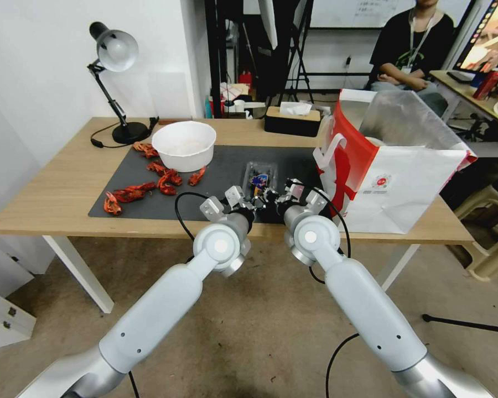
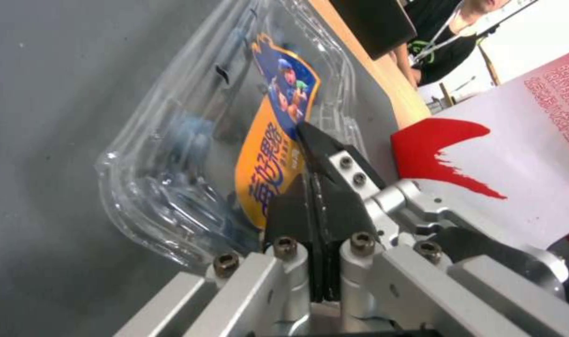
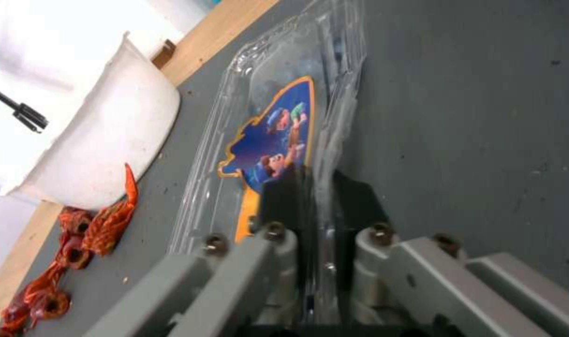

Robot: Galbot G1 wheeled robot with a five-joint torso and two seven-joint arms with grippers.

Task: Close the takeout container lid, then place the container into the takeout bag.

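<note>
— Any writing you can read?
— Red capitals on the takeout bag (image 2: 515,154), starting "BEIJING", the rest cut off. The lid (image 2: 259,140) label's orange part carries Chinese characters I can't make out.

Both arms reach forward and converge near the middle, wrists close together and angled slightly inward. The left gripper (image 1: 253,202) sits just beside the right gripper (image 1: 272,198), nearly touching. In the left wrist view the left gripper's (image 2: 309,154) black fingers (image 2: 291,215) are pressed flat together with no gap. In the right wrist view the right gripper's (image 3: 315,187) fingers (image 3: 283,196) stand slightly apart, pinching a thin clear plastic edge between them.
</note>
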